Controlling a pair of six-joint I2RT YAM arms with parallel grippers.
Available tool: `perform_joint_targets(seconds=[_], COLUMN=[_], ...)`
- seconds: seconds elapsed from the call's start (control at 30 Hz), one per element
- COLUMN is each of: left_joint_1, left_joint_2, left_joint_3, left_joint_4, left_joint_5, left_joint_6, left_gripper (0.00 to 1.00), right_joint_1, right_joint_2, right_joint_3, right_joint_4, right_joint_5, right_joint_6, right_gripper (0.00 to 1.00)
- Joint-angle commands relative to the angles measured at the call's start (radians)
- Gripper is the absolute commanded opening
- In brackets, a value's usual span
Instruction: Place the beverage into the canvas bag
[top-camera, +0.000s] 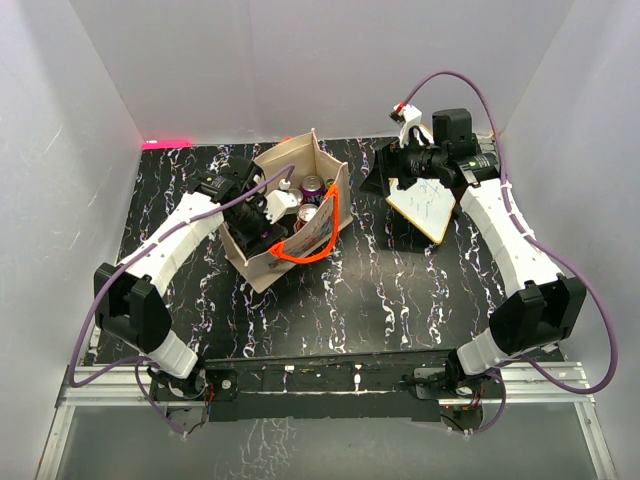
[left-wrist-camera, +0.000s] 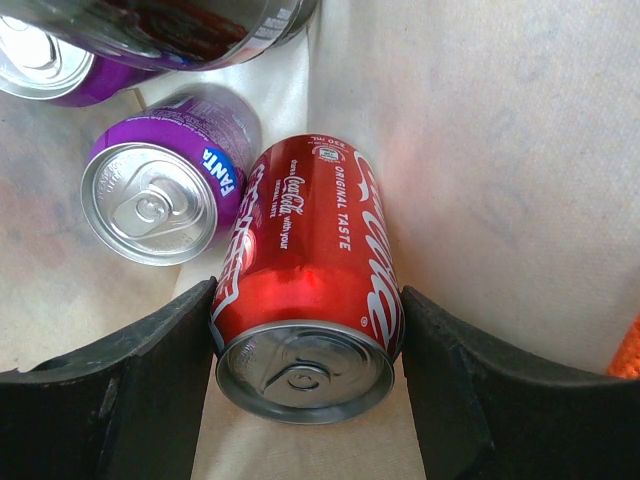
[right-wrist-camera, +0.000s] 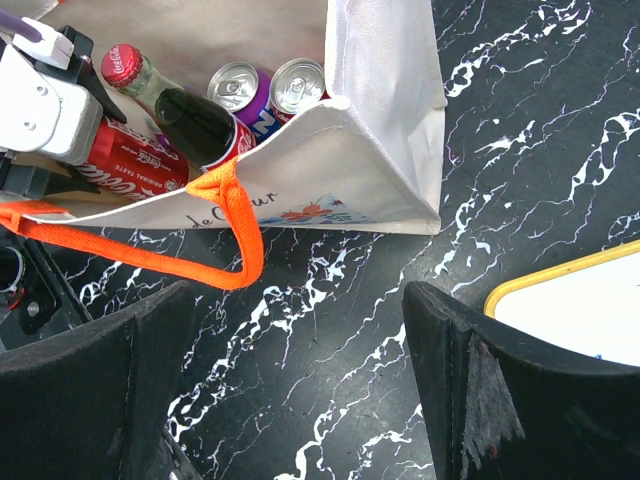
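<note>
The canvas bag (top-camera: 262, 262) stands near the table's (top-camera: 400, 300) back edge and holds four drinks. The left gripper (left-wrist-camera: 307, 330) clamps one Coca-Cola can (left-wrist-camera: 310, 250). There is also one Fanta can (left-wrist-camera: 160, 195), one purple can (left-wrist-camera: 45, 70) cut off, and one Coca-Cola bottle (right-wrist-camera: 190, 115). The right gripper (right-wrist-camera: 300, 295) gapes wide and empty.

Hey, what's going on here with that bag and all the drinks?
The left gripper is down inside the canvas bag, its fingers closed on a red Coca-Cola can. A purple Fanta can and a Coca-Cola bottle are in the bag too. The right gripper hangs open and empty over the table, near a white board.
</note>
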Motion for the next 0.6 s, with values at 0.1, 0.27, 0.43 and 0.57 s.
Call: perform_joint_targets(seconds=[0.1, 0.27, 0.43, 0.57], left_joint_1=[0.005, 0.005, 0.005, 0.005], left_joint_2=[-0.044, -0.031, -0.021, -0.027], left_joint_3=[-0.043, -0.063, -0.049, -0.061], left_joint_4=[-0.067, -0.040, -0.028, -0.022], left_joint_5=[0.062, 0.030, 0.043, 0.061], left_joint_6=[0.012, 0.031, 0.038, 0.043], left_gripper=[0.11, 0.15, 0.16, 0.18], right_joint_1=[-0.007, -0.007, -0.007, -0.009], right_joint_2=[-0.012, -0.006, -0.017, -0.032], right_joint_3=[0.033, 0.037, 0.027, 0.008], right_joint_4=[0.044, 0.045, 0.040, 0.035], right_joint_5=[-0.010, -0.008, 0.008, 0.017], right_joint_6=[0.011, 0.001, -0.009, -0.018], right_gripper=[0.88, 0.88, 0.88, 0.88])
